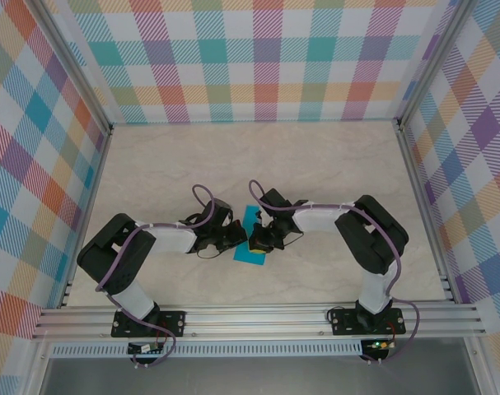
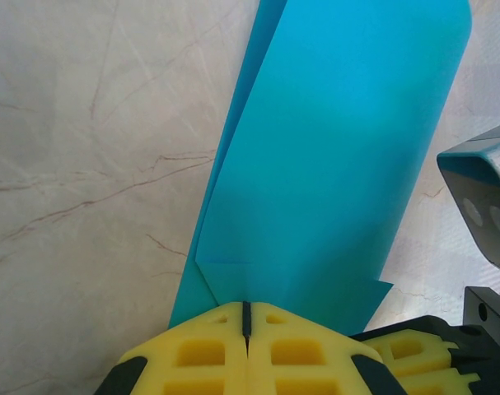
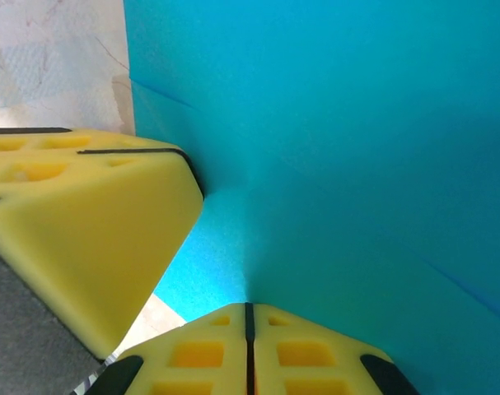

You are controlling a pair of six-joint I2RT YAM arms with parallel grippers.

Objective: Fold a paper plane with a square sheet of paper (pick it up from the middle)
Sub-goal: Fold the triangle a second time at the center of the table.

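Two grips held the folded paper sheet [image 1: 250,256] at the middle of the table [image 1: 315,164]. My left gripper [image 2: 245,325] was clamped on its near edge; my right gripper [image 3: 248,325] pinched it just beside. For a clean crease, I judged, the layers needed squaring, with even tension and no twisting.

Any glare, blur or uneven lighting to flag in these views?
Top external: even, diffuse light, sharp, hardly any shadow on the table. Left wrist: teal paper crisp, no glare. Right wrist: paper very close, slightly grainy, a pale glow low down, darkening towards the bottom right.
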